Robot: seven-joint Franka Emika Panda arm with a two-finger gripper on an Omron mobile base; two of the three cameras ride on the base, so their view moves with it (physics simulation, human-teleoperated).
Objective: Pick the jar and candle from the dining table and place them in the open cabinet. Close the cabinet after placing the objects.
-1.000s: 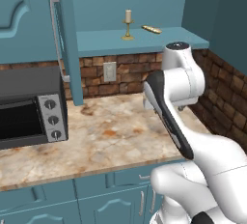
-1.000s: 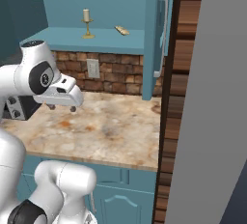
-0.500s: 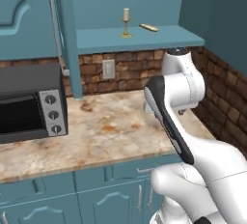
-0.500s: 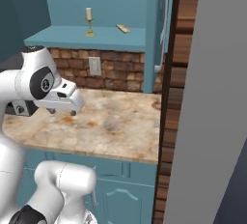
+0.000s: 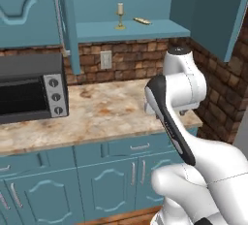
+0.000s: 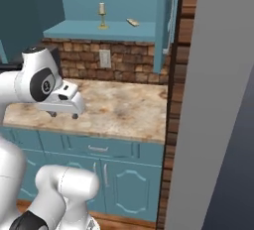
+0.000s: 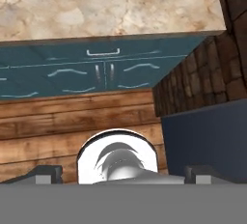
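The candle (image 5: 120, 15) (image 6: 102, 15), a cream stub in a brass holder, stands upright on the teal shelf (image 5: 131, 29) (image 6: 89, 29) of the open cabinet, whose doors (image 5: 218, 10) (image 6: 163, 21) are swung wide. My gripper (image 6: 63, 115) (image 7: 124, 175) hangs open and empty in front of the counter's edge, well below and in front of the shelf, pointing down at the floor. The jar and the dining table are out of view.
A thin brownish stick (image 5: 141, 21) (image 6: 132, 22) lies on the shelf right of the candle. A black toaster oven (image 5: 29, 93) sits at the left on the marbled counter (image 5: 106, 112) (image 6: 124, 110). Teal lower doors (image 7: 103, 71), a brick wall (image 5: 218, 98) and a grey panel (image 6: 218, 100) bound the right side.
Both base views have shifted: the counter and cabinet now sit farther off and the lower doors show, so the camera has moved back. The gripper stays open and empty.
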